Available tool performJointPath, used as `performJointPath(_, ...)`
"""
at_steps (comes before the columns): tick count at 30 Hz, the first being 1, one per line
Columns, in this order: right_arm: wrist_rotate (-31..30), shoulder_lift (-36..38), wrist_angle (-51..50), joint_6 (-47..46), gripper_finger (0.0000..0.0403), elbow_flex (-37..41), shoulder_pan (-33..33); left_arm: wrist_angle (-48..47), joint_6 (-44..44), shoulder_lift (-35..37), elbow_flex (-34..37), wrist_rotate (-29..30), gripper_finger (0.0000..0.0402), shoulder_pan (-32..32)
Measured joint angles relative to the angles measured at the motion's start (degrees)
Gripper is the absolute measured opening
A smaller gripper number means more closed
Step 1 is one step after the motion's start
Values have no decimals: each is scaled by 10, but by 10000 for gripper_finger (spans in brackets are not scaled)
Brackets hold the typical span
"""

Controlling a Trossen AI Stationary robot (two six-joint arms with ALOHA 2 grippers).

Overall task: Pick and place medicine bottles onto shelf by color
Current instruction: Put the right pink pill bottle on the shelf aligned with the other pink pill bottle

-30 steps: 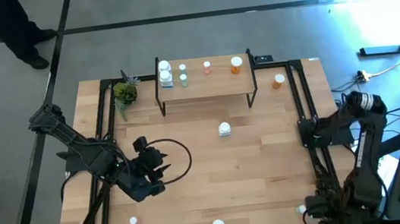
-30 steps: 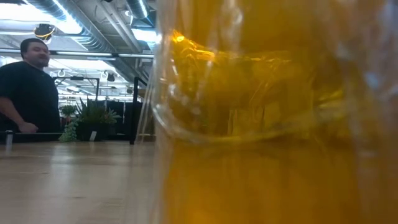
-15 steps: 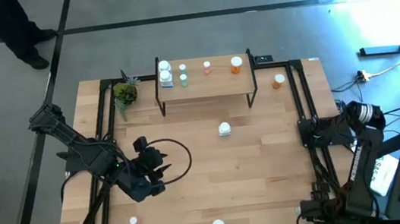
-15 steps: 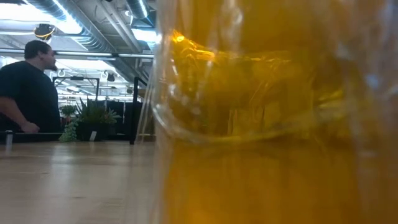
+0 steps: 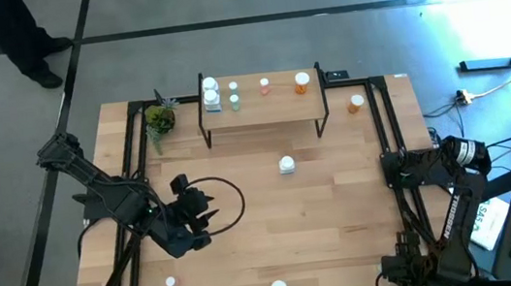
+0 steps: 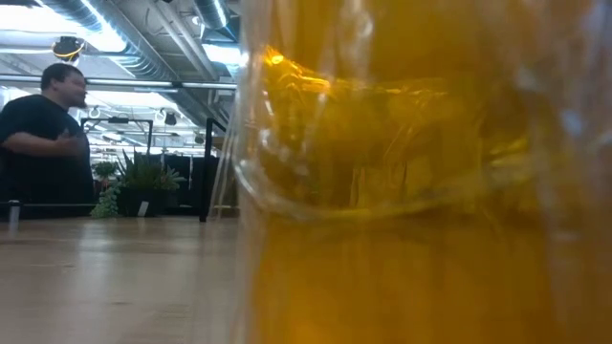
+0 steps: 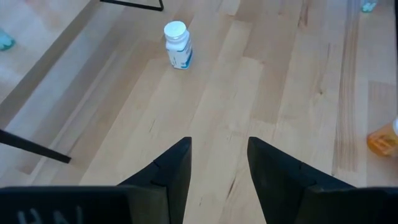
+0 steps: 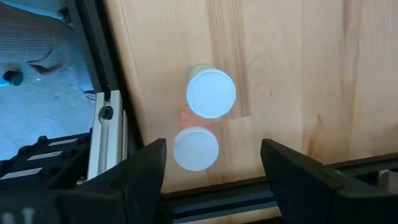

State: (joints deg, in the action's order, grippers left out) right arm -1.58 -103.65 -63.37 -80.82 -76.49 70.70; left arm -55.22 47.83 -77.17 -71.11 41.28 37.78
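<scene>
Nearest the viewer, two medicine bottles [image 8: 205, 118] stand side by side at the near right corner of the surface [image 5: 342, 210], directly under the right end effector [image 8: 211, 171], whose fingers are spread and empty, seemingly poised above them for a pick. More white-capped bottles sit along the near edge. To the left, the left end effector [image 7: 217, 162] hovers high over bare wood, fingers apart and holding nothing, aimed toward a lone white bottle [image 7: 177, 45] standing mid-surface. Farther back, the shelf [image 5: 266, 110] already carries several bottles in a row, apparently grouped by color, with an orange bottle [image 5: 355, 103] waiting just beside its right end.
</scene>
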Motion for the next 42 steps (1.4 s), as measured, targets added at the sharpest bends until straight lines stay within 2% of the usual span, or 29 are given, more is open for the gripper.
performJointPath(22, 3, -2, 17, 0, 264, 0, -1, 0, 0, 0, 0, 0, 150, 0)
performJointPath(30, 42, -33, 19, 0, 264, 0, -2, 1, 0, -9, 0, -3, 150, 0)
performJointPath(42, 42, -34, 53, 0, 264, 0, -2, 2, 0, -13, 0, -5, 150, 0)
